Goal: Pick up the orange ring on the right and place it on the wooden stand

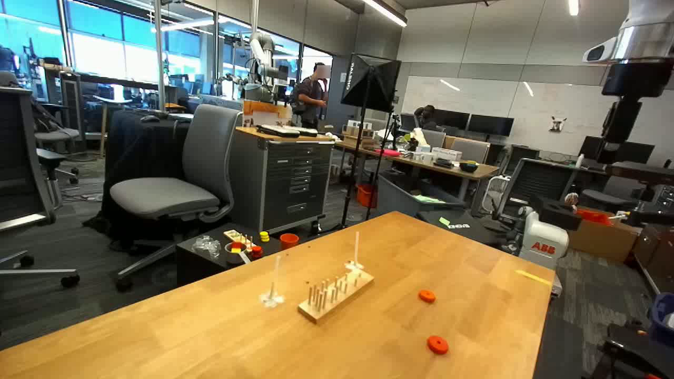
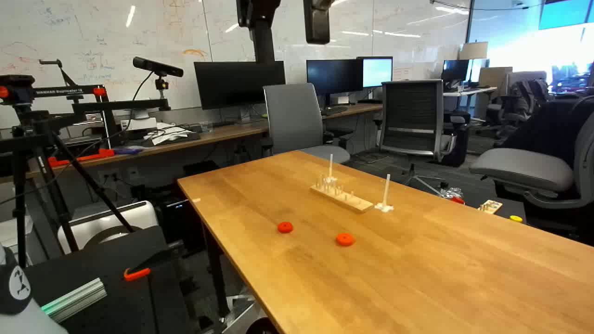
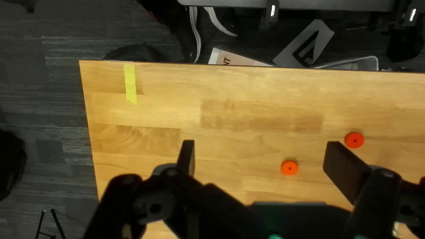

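Two near-identical flat rings lie on the table. The more orange ring (image 1: 427, 296) (image 2: 345, 239) shows between my fingers in the wrist view (image 3: 289, 167). The redder ring (image 1: 437, 345) (image 2: 285, 227) shows just outside the right finger there (image 3: 354, 140). Which ring is on the right differs between views. The wooden stand (image 1: 342, 299) (image 2: 345, 198), a low pale base with thin upright pegs, stands apart from both rings; it does not show in the wrist view. My gripper (image 1: 612, 142) (image 2: 262, 41) is open and empty, high above the table, as in the wrist view (image 3: 261, 146).
Clear upright rods on whitish blobs (image 1: 276, 281) (image 1: 356, 252) stand close to the stand; both also show in an exterior view (image 2: 331, 168) (image 2: 386, 192). Yellow tape (image 1: 533, 277) (image 3: 130, 84) marks a corner of the wooden table (image 2: 417, 269).
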